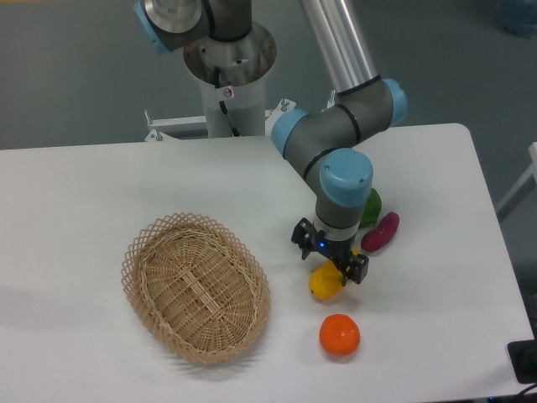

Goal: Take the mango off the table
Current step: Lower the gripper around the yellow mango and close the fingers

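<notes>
Mango, glossy yellow-orange oblong fruit (325, 283), lies on white smooth table (101, 185), right of oval woven wicker basket (195, 287) | black two-finger gripper (334, 267) directly over it, jaw spread and any grip cannot be told | round orange fruit (339, 334) near, below | purple oblong vegetable (381, 232) and green item (369, 206) beyond the arm

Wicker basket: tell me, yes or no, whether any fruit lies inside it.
No. The wicker basket holds nothing, while the mango and the orange both sit on the table to its right.

White table (101, 176) carries basket (195, 287), mango (324, 284), orange (339, 334), purple vegetable (382, 232)
</notes>
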`<state>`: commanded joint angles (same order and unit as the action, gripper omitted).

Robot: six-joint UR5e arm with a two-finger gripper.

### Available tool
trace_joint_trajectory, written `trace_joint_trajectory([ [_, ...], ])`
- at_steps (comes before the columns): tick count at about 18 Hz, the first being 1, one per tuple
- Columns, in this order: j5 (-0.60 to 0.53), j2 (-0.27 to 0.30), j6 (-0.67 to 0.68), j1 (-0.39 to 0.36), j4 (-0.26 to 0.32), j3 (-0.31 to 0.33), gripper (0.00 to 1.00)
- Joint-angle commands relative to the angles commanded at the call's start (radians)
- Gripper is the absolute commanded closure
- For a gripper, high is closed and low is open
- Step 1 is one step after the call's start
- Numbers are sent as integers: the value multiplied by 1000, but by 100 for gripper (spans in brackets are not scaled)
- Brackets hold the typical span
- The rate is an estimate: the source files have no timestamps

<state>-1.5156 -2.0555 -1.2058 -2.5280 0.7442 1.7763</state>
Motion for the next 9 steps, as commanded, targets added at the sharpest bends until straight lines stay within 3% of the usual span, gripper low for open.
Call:
trace_joint_trajectory([
  [4,-2,-2,2,0,-20,6,41],
  [9,-2,3,-6,0,-20,-2,53],
])
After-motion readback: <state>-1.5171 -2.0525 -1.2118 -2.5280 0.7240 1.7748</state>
